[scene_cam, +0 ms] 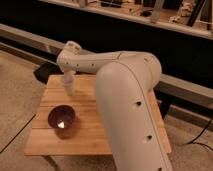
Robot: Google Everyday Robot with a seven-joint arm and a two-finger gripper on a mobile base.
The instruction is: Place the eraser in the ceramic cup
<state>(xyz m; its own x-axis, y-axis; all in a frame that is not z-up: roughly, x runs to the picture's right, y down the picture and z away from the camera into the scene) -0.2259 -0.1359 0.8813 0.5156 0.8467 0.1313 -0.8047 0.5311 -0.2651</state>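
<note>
My gripper [67,78] hangs from the wrist over the back left part of the wooden table [42,141]. It is shut. Just below it a pale white shape stands on the table, which I take for the ceramic cup [69,90]; gripper and cup run together and I cannot tell whether they touch. The eraser is not in view, and I cannot tell whether anything is held between the fingers.
A wide dark purple-brown bowl [61,119] sits at the front left of the table, in front of the cup. My large white arm [130,105] covers the table's right half. A dark wall and a metal rail run behind.
</note>
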